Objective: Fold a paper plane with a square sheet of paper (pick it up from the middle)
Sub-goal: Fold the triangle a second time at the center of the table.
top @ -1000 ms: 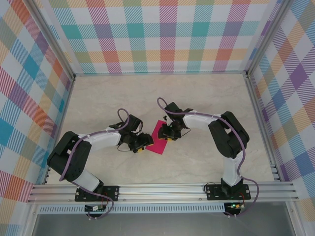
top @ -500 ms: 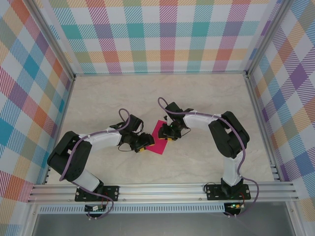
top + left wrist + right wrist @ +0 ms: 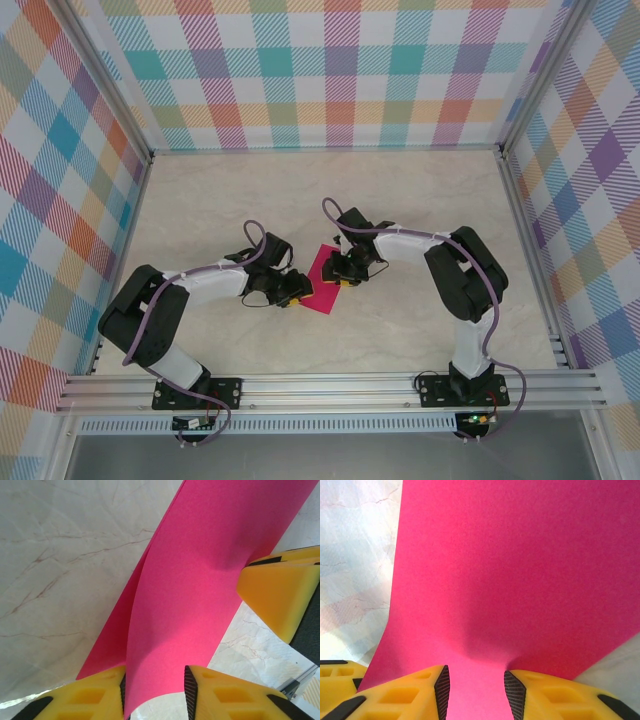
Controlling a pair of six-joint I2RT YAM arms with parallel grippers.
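Left wrist view: the left gripper (image 3: pixel 154 696) straddles a raised curl of the square sheet of paper (image 3: pixel 200 580) — clamped or not, I cannot tell; beyond, a yellow finger (image 3: pixel 275 592) of the other arm touches it. Right wrist view: the right gripper (image 3: pixel 476 692) stands open over the sheet. From above, the sheet lies on the table (image 3: pixel 400 200) between both.

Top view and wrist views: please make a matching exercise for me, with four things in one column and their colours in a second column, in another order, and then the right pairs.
Things:
1. paper
2. fingers
3. table
4. walls

Colours:
A. pale marble
B. checks of many colours
C. bright pink
D. yellow

Pairs: 1-C, 2-D, 3-A, 4-B
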